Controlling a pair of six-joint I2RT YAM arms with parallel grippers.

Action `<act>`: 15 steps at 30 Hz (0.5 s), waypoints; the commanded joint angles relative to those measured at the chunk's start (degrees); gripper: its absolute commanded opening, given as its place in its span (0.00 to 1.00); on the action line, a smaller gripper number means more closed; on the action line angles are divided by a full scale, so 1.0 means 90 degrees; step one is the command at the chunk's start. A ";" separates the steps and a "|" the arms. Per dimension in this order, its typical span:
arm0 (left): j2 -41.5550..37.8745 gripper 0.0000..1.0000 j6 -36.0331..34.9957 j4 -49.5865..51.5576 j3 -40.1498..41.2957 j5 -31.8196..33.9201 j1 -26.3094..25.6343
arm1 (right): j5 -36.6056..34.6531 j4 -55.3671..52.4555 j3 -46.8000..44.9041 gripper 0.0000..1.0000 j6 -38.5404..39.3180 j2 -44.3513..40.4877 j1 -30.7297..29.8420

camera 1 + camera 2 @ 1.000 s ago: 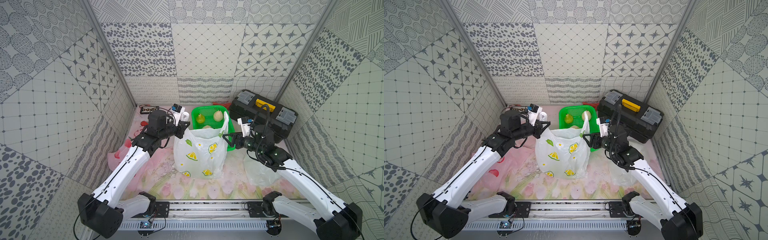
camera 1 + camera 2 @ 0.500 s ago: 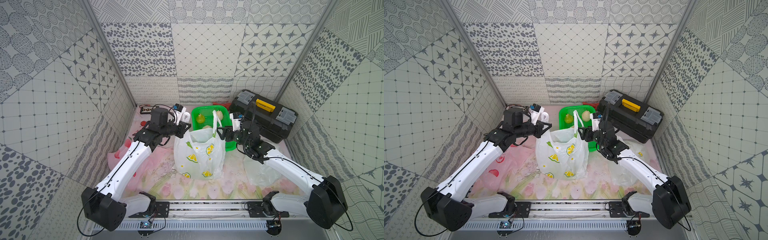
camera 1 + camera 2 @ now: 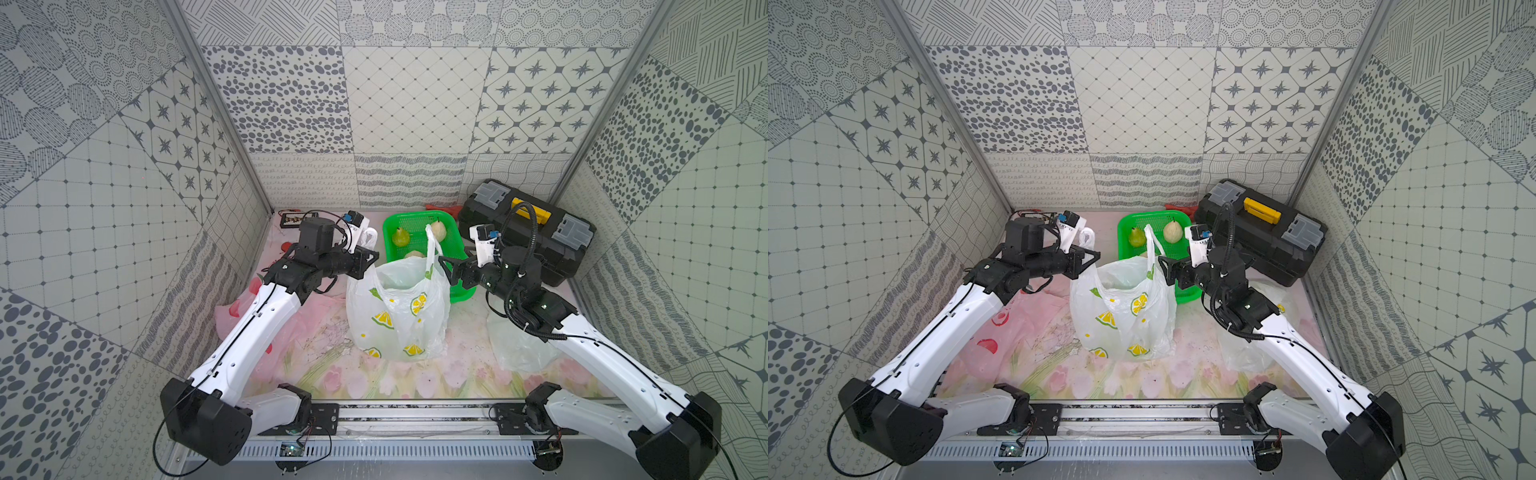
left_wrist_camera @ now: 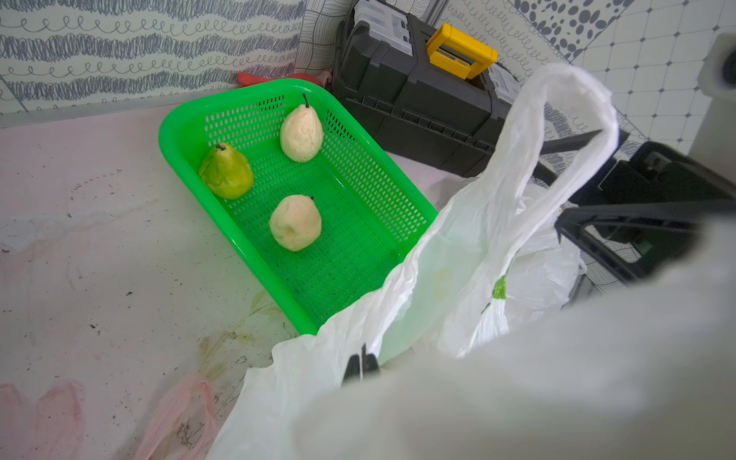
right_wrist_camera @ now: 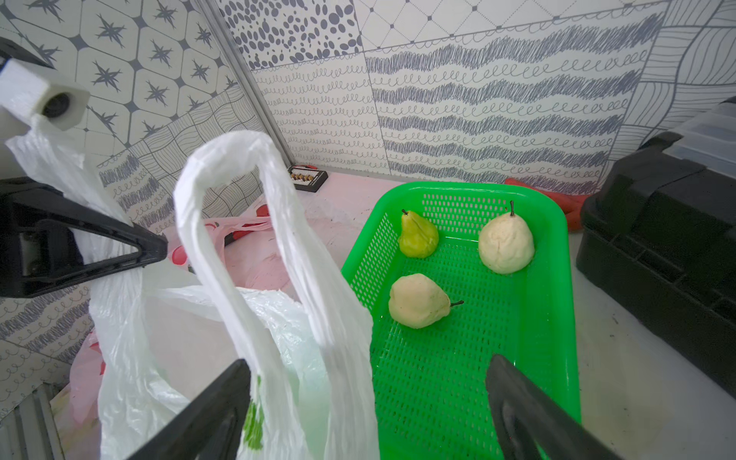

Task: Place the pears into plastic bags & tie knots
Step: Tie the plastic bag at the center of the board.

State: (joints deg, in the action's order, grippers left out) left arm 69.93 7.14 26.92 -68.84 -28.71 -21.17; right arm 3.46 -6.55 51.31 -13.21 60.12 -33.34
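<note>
Green basket (image 4: 239, 123): at the back of the flowery mat (image 3: 457, 378), next to the black toolbox (image 3: 573, 249).
Pears (image 4: 301, 133): three, all in that basket. Two cream, one yellow-green. Two are upright near its back wall and one cream one is tipped over mid-floor.
Lemon bag (image 3: 399, 316): standing open mid-mat, just in front of the basket. Can't really tell what's inside.
Left gripper (image 3: 372, 259): pinched tight on the gripped handle (image 5: 55, 155), holding it up.
Right gripper (image 5: 368, 360): jaws wide apart, nothing in them. The free handle (image 5: 227, 149) stands loose just ahead.
Pink bag (image 3: 1025, 328): flat on the mat under the left arm.
</note>
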 commanded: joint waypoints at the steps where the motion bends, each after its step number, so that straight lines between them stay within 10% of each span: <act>1: -0.0007 0.01 0.0079 0.0132 -0.0054 -0.0179 0.0086 | -0.0261 -0.0093 -0.0047 0.94 0.0195 -0.0033 -0.0213; 15: 0.0042 0.01 0.0187 0.0125 -0.0037 -0.0184 0.0096 | -0.0985 0.0131 0.0539 0.98 0.0028 0.1090 -0.0754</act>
State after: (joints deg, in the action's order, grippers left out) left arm 70.35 7.99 27.64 -68.90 -28.71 -20.84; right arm -1.45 -7.38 53.12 -13.04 68.12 -39.62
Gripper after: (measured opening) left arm 0.047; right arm 0.977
